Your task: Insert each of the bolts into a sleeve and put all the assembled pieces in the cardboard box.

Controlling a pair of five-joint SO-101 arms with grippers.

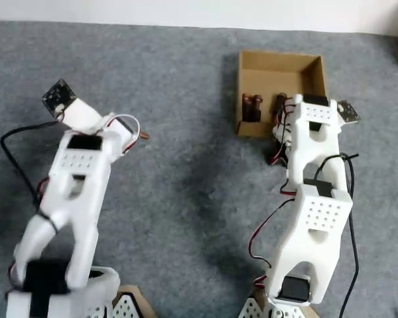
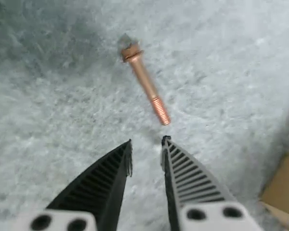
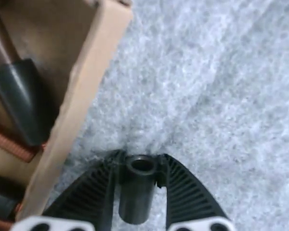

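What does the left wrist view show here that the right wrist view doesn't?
Left wrist view: a copper bolt lying loose on the grey carpet, just ahead of the open, empty left gripper. Right wrist view: the right gripper shut on a black sleeve, beside the cardboard box wall, with assembled pieces inside the box. Both: carpet beneath a gripper.

Bolt (image 2: 145,84) on carpet (image 2: 62,120) before left pincer (image 2: 147,140); sleeve (image 3: 136,192) in right pincer (image 3: 141,155), beside cardboard box (image 3: 82,106).
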